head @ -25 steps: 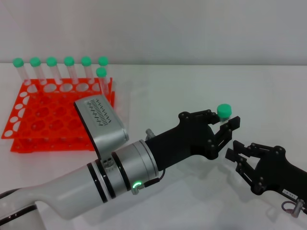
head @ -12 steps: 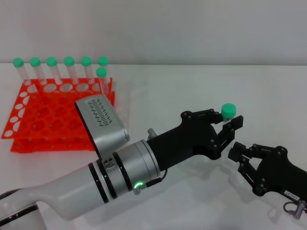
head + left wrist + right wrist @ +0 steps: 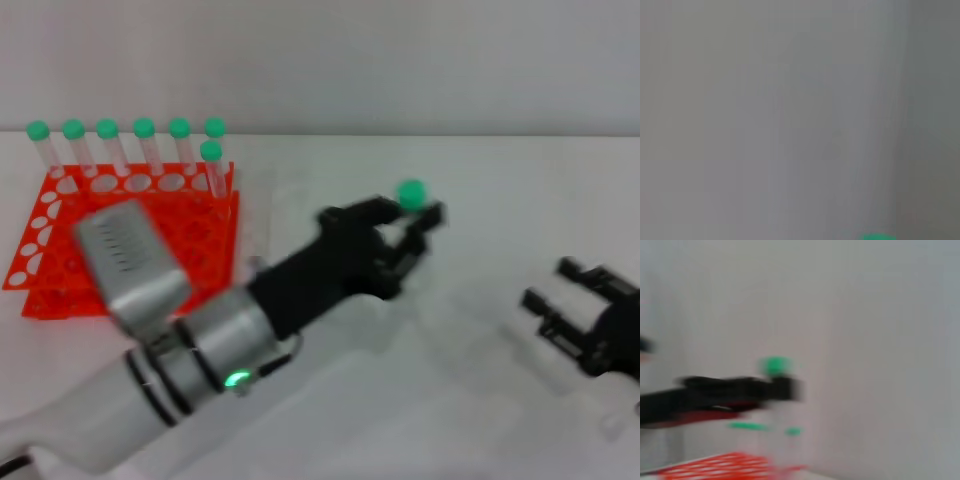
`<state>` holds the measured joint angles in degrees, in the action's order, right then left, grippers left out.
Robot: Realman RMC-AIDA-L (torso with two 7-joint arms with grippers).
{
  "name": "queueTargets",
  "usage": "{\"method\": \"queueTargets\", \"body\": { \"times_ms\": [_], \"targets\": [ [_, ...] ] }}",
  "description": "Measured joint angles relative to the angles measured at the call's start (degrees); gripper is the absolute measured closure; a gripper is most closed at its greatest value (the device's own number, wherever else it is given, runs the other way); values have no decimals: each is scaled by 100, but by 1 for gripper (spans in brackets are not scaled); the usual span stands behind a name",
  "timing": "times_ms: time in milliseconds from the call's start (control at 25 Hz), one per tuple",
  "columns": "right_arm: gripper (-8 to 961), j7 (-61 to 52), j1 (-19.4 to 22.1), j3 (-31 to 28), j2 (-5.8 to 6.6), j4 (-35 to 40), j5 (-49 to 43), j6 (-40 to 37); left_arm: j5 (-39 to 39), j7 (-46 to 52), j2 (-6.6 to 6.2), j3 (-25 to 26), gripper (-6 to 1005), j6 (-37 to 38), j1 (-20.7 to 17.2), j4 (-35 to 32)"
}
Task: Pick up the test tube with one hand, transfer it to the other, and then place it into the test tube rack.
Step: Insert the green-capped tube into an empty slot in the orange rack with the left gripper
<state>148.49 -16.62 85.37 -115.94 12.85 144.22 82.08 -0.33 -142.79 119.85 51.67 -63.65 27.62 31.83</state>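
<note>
While stretched forward over the white table (image 3: 480,200), grips the test tube (image 3: 411,196) between the fingertips of the left hand (image 3: 395,240). Holds it raised above the table top, roughly upright, green cap uppermost; clear body mostly hidden behind the black fingers (image 3: 428,215), so only the cap end reads plainly. Pinches narrow around the tube, with the thick white-silver arm (image 3: 170,370) running back toward the near left corner and a small green light (image 3: 236,379) glowing on its wrist ring.

Shows the right hand (image 3: 585,320) low at the near right, well apart from the tube and from the left hand, fingers slightly open and holding nothing.

Places the test tube rack (image 3: 70,250), orange-red and two-tiered, flat on the table at the far left, well apart from the held tube. Carries seven other tubes (image 3: 110,145) upright in it: six in a line along the back row, one more just in front of that line at its right end, all with green caps on top. Partly covers the rack's near right part with the left forearm in the head view.

Gives almost nothing in the left wrist view: plain grey blur with a sliver of green at one edge. Catches, in the right wrist view, the left hand (image 3: 740,390) as a dark smear with the tube's green cap (image 3: 776,365) above it, and a strip of the rack (image 3: 725,465) beyond.
</note>
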Motion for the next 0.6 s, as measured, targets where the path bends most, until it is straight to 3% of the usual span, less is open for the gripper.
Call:
{"method": "queueTargets", "body": {
  "times_ms": [40,280,440,600],
  "targets": [
    [460,22,6,-258,9,-120,0,-3,-1,-120,-2,165,758,-81,-150,-13],
    [250,329,75,-2100,21,-645,4,14,-61,-926,3,1275,749,-878,-1026,-292],
    [221,598,88,-2863,27,-767,4,2,-624,-990,6,1806,742,-1470,-1172,-913],
    [214,730,82,-3105,28,-827,5,0,-1561,-1019,-38,1870,735,-1759,-1094,-1427]
  ]
}}
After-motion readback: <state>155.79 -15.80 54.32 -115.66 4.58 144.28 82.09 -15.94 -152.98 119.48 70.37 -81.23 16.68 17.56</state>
